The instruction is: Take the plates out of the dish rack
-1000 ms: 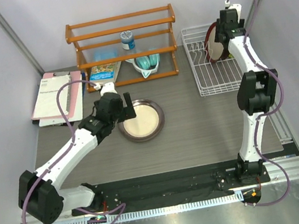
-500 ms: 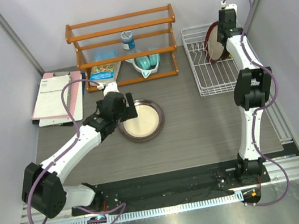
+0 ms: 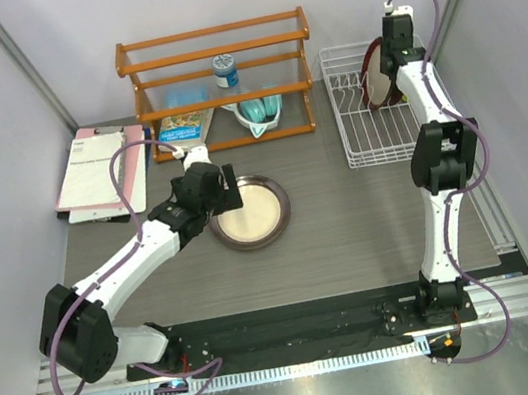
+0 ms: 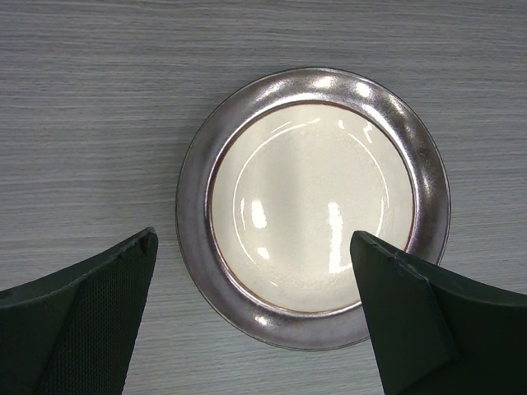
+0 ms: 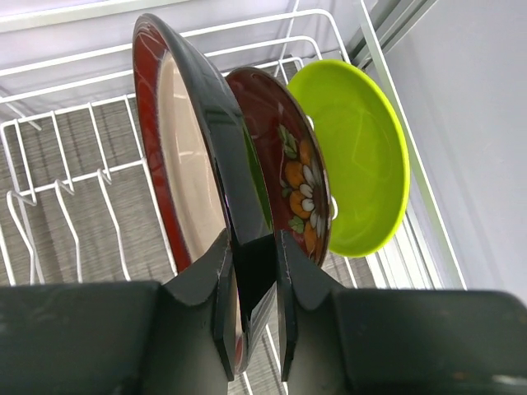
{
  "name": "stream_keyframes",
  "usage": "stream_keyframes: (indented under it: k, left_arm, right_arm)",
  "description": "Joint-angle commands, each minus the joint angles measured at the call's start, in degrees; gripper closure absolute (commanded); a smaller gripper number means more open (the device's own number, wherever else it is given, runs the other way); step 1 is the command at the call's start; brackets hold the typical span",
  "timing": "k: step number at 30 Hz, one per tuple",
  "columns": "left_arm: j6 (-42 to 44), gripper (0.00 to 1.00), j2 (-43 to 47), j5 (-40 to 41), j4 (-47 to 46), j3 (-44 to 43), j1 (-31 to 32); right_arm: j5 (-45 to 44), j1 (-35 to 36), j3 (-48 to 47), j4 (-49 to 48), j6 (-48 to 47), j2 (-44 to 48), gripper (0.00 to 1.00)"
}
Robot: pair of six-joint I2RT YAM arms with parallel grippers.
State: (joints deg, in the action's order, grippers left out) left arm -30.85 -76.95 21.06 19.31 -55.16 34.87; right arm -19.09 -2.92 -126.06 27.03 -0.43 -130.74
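The dish rack (image 3: 362,146) stands at the back right. Three plates stand upright in it: a large dark red-rimmed plate (image 5: 185,140) with a cream centre, a small patterned red plate (image 5: 296,164) and a lime green plate (image 5: 362,164). My right gripper (image 5: 253,247) is shut on the top rim of the red-rimmed plate (image 3: 383,76), one finger on each face. A grey-brown rimmed plate (image 4: 309,197) lies flat on the table. My left gripper (image 4: 254,237) hovers open well above its back-left edge and holds nothing.
An orange wooden shelf (image 3: 220,83) stands at the back with a bottle (image 3: 225,70), a book (image 3: 183,128) and a teal and white object (image 3: 260,112). A pink clipboard with papers (image 3: 102,169) lies at the left. Walls close in on both sides.
The right gripper's fingers have closed in on the red-rimmed plate's rim, and that wrist has shifted slightly toward the back. The left arm has barely moved.
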Motion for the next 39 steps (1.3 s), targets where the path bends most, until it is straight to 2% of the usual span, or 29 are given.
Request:
stream_keyframes:
  k: [1, 4, 12, 24, 32, 37, 39]
  left_arm:
    - [0.18, 0.01, 0.22, 2.14, -1.38, 0.05, 0.11]
    - [0.18, 0.01, 0.74, 2.93, -0.68, -0.04, 0.11]
    - [-0.26, 0.00, 1.71, 3.20, -0.33, 0.22, 0.20]
    - [-0.88, 0.00, 2.42, 2.41, -0.41, 0.49, 0.20]
    - [-1.14, 0.01, 5.84, -1.54, -2.78, 3.03, 0.20]
    - [-1.05, 0.01, 9.00, -5.32, -6.03, 4.53, 0.11]
    - [-1.23, 0.01, 10.06, -8.99, -7.18, 5.32, -0.15]
  right_arm:
    - [-9.88, 2.65, 1.95, -5.38, -1.33, 8.72, 0.99]
    - [-14.38, 4.48, 4.94, -8.38, -3.08, 12.77, 0.99]
    - [-22.47, 7.05, 8.37, -11.99, -7.04, 16.30, 0.99]
    - [-24.15, 8.72, 12.68, -11.74, -5.03, 25.09, 0.99]
    - [-16.69, 12.57, 18.22, -6.03, 0.34, 37.91, 0.99]
    - [-4.66, 15.57, 21.11, 3.01, 8.75, 44.85, 0.99]
    - [2.09, 16.62, 26.46, 2.86, 11.40, 49.69, 0.99]
